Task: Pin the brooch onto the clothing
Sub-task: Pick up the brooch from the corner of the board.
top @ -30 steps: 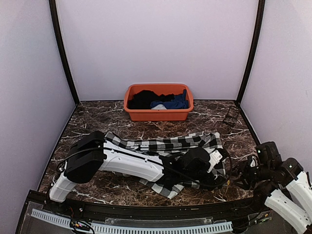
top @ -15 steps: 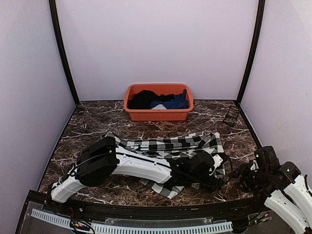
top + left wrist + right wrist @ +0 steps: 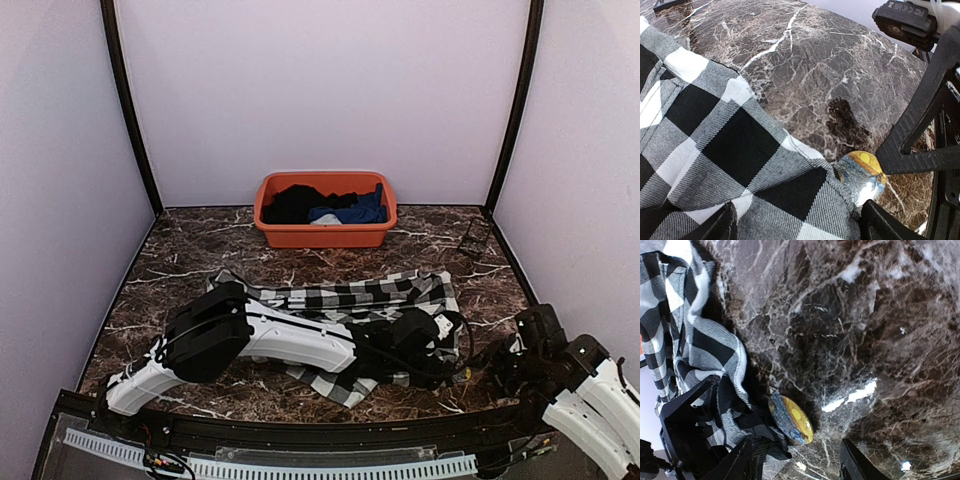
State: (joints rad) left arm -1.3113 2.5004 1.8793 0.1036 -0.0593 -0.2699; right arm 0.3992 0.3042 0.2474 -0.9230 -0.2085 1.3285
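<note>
The checked clothing (image 3: 350, 297) lies flat mid-table under my outstretched left arm. In the left wrist view its corner (image 3: 765, 165) runs between my left gripper's (image 3: 802, 227) wide-open fingers, which straddle the cloth. The brooch (image 3: 860, 172), a round blue-and-yellow badge, sits at the corner's edge, partly tucked under the fabric. The right wrist view shows the brooch (image 3: 791, 419) lying flat against the cloth. My right gripper (image 3: 797, 462) is open just short of it, and neither finger closes on it. One right finger (image 3: 920, 135) reaches beside the badge.
An orange tub (image 3: 325, 238) holding a black and a blue garment stands at the back wall. A small dark object (image 3: 473, 240) sits at the back right. The marble table (image 3: 200, 250) is walled on three sides. Both grippers crowd the shirt's right corner (image 3: 455, 350).
My left arm's elbow has swung right and sunk lower over the shirt, and its jaws narrowed slightly. The right arm has settled a little toward the near edge. The brooch stays at the shirt's corner.
</note>
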